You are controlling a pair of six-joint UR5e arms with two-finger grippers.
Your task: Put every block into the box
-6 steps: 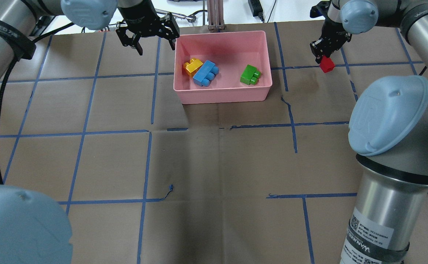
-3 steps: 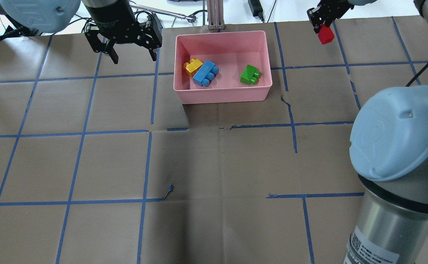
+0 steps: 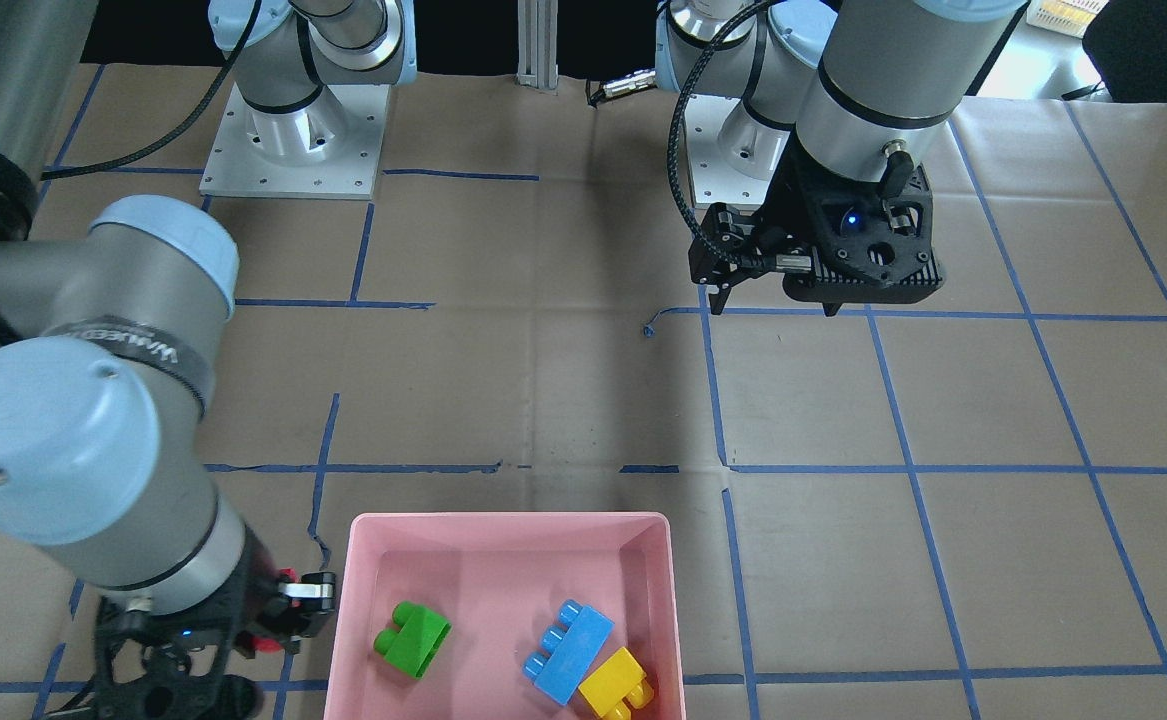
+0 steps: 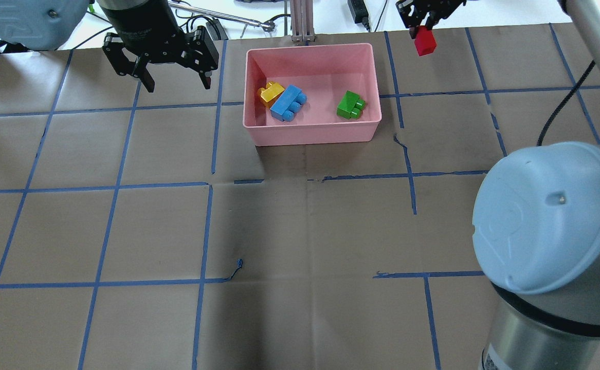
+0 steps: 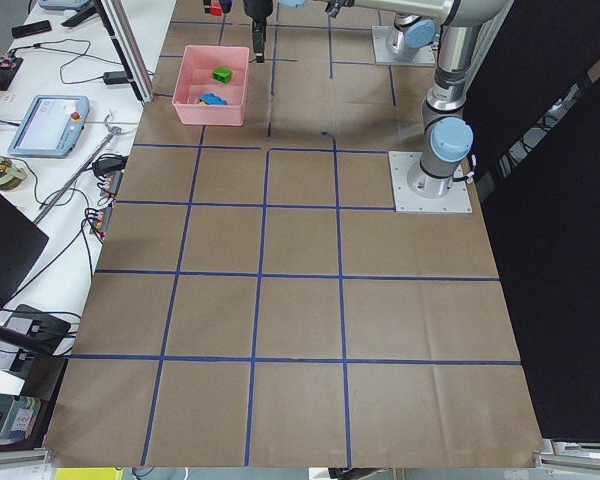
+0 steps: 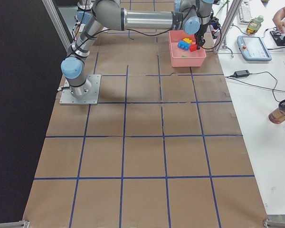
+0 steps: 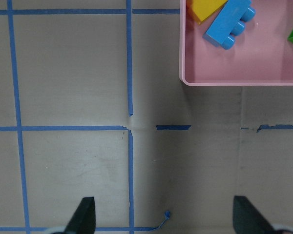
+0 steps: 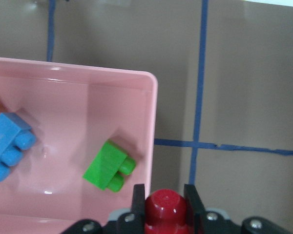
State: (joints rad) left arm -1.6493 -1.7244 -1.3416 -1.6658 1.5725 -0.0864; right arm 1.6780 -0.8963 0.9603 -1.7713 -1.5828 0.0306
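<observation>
The pink box (image 4: 312, 132) stands at the far middle of the table. In it lie the yellow brick (image 4: 270, 93), the blue brick (image 4: 287, 102) and the green brick (image 4: 350, 104). My right gripper (image 4: 422, 32) is shut on the red brick (image 4: 425, 42) and holds it in the air just beyond the box's far right corner. In the right wrist view the red brick (image 8: 166, 207) sits between the fingers (image 8: 138, 200), beside the box rim (image 8: 152, 126). My left gripper (image 4: 178, 86) is open and empty, left of the box.
An aluminium post (image 4: 302, 20) and cables stand just behind the box. My right arm's elbow (image 4: 546, 216) fills the near right of the overhead view. Blue tape lines cross the brown table cover. A side table with a pendant (image 6: 254, 47) lies beyond the box.
My right gripper has lifted the red brick off the table and carried it left towards the box. My left gripper has moved left, away from the box, still open.
</observation>
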